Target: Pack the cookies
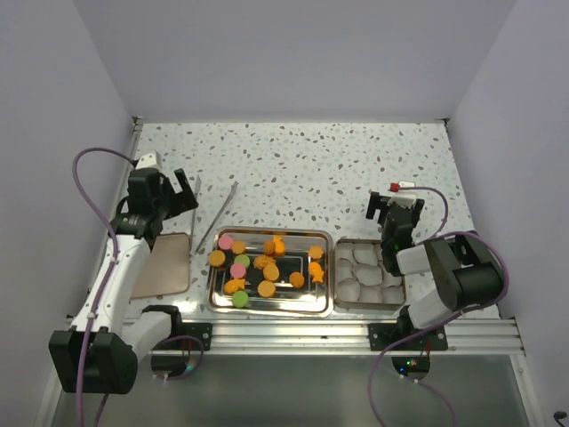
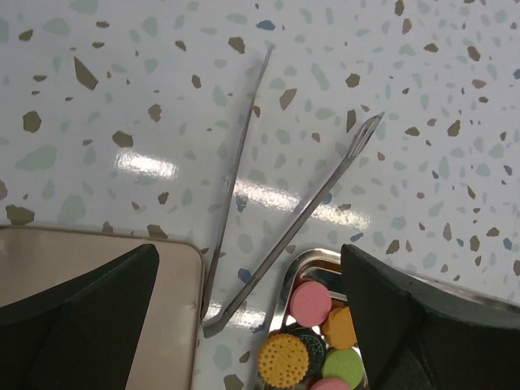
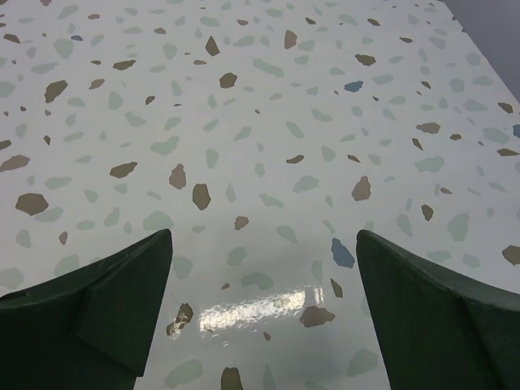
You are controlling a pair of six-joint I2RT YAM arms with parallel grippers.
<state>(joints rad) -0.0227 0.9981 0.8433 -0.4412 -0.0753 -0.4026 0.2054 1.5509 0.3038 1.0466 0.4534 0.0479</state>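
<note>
The cookies (image 1: 267, 265) lie in a shiny metal tray (image 1: 270, 307) at the table's near middle: orange discs and star shapes, a few pink and green discs. The left wrist view catches the tray's corner with a pink cookie (image 2: 310, 301) and an orange cookie (image 2: 283, 359). My left gripper (image 1: 174, 197) hovers open left of the tray, above metal tongs (image 2: 284, 236). My right gripper (image 1: 391, 210) stands open behind a small tin (image 1: 341, 271) lined with white paper cups (image 1: 365, 275); only bare speckled table (image 3: 260, 162) shows between its fingers.
A tan lid (image 1: 162, 264) lies flat at the near left beside the tray, its corner (image 2: 97, 276) under my left fingers. The tongs (image 1: 213, 218) lie spread in a V behind the tray. White walls close the table's far and side edges.
</note>
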